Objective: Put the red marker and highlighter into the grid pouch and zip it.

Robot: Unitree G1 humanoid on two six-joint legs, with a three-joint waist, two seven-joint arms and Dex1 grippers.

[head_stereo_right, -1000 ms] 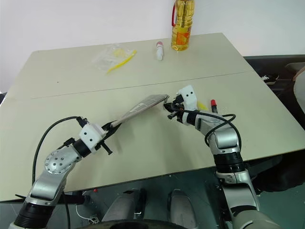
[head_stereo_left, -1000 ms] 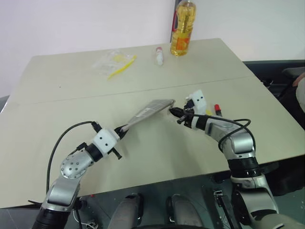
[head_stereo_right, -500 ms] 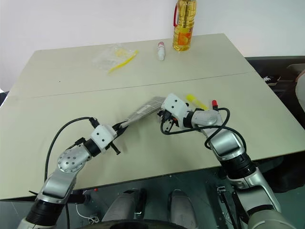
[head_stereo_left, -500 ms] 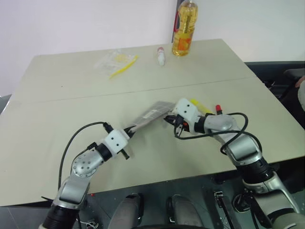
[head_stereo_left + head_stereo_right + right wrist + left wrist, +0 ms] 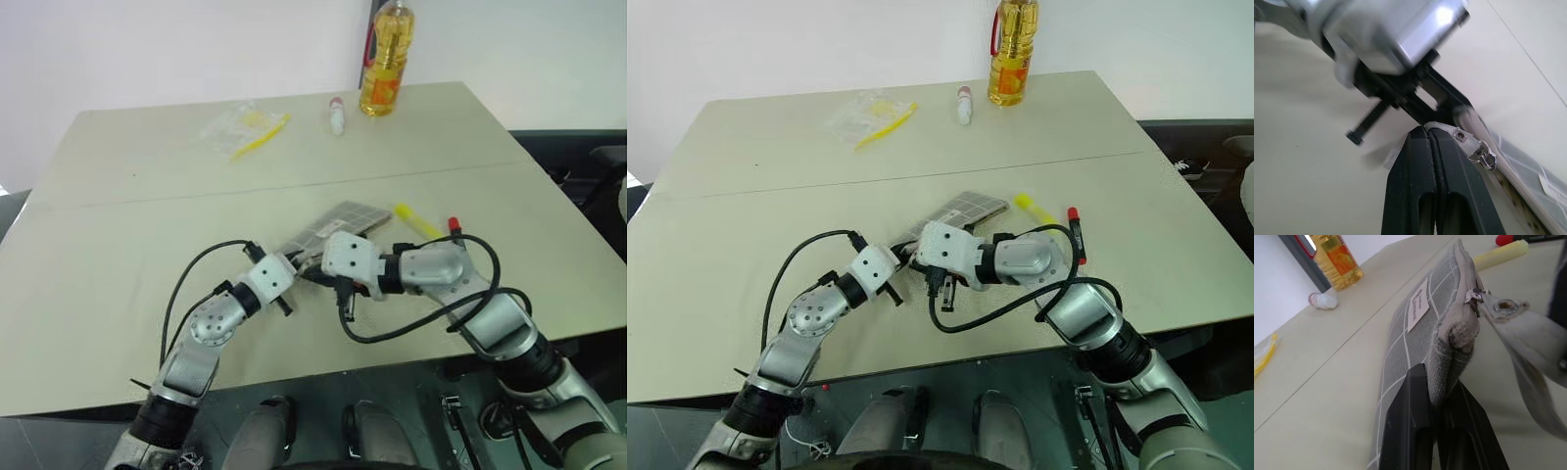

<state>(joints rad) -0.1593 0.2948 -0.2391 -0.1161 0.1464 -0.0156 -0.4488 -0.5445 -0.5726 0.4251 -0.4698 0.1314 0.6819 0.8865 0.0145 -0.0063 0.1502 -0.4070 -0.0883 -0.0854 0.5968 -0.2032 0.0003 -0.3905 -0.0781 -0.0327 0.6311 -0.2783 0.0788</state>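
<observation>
Both clamped: left gripper (image 5: pixel 1442 431) on pouch (image 5: pixel 1415 333) corner, right gripper (image 5: pixel 1432 147) on zipper pull tab (image 5: pixel 1457 134).

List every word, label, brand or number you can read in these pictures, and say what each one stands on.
None can be read.
White label on the grid pouch: printed lines, too small and tilted to read.
Label on the oil bottle: orange, blurred, no words legible.
Red marker: label band too small to read.
</observation>
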